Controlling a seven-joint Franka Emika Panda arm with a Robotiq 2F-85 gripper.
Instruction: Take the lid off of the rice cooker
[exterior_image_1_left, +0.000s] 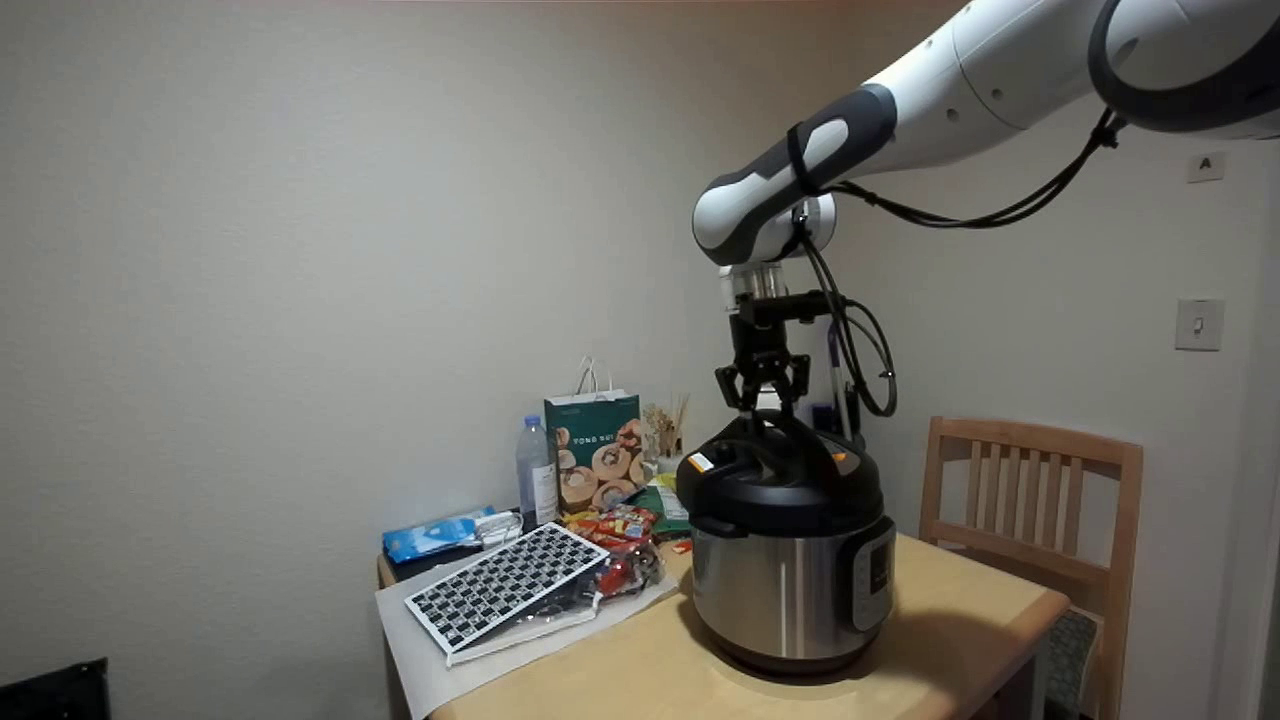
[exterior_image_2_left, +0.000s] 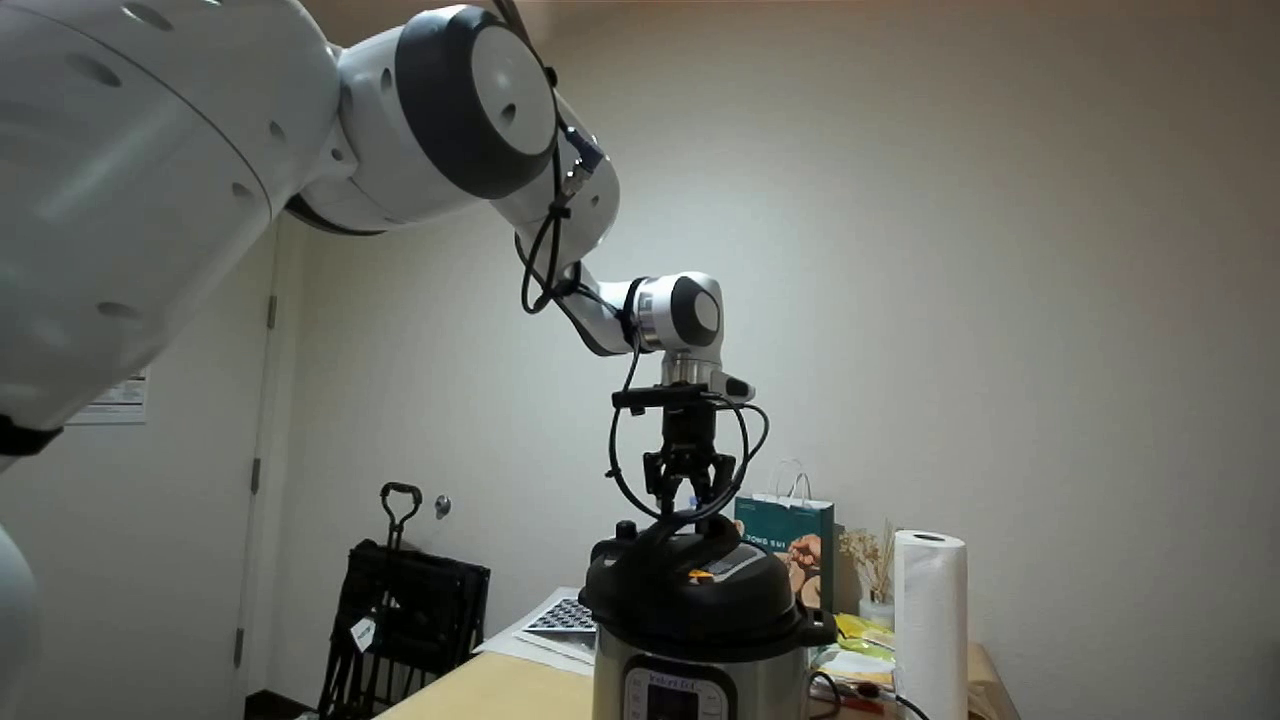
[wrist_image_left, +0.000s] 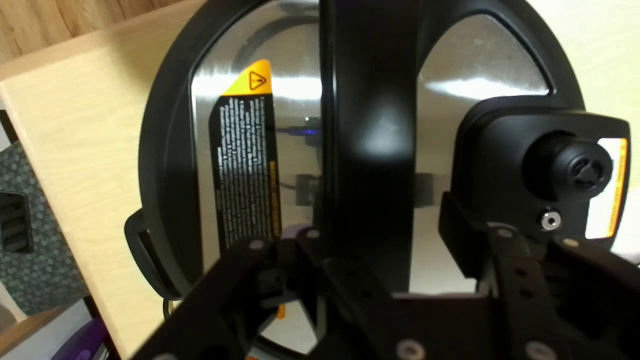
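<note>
The lid (exterior_image_1_left: 775, 505) sits on the rice cooker (exterior_image_1_left: 775, 590); my claw (wrist_image_left: 384, 217) straddles the top handle (wrist_image_left: 372, 125), partly spread, a gap at one side, gripping nothing. I judge this the grasping step; next, squeeze, then turn.

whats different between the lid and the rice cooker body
The lid is domed and mostly black; the rice cooker body is straight-sided and mostly steel. The lid has a handle across its top; the rice cooker body has a control panel on its side. The lid sits on top; the rice cooker body stands on the table. Both are round and similarly wide.
</note>
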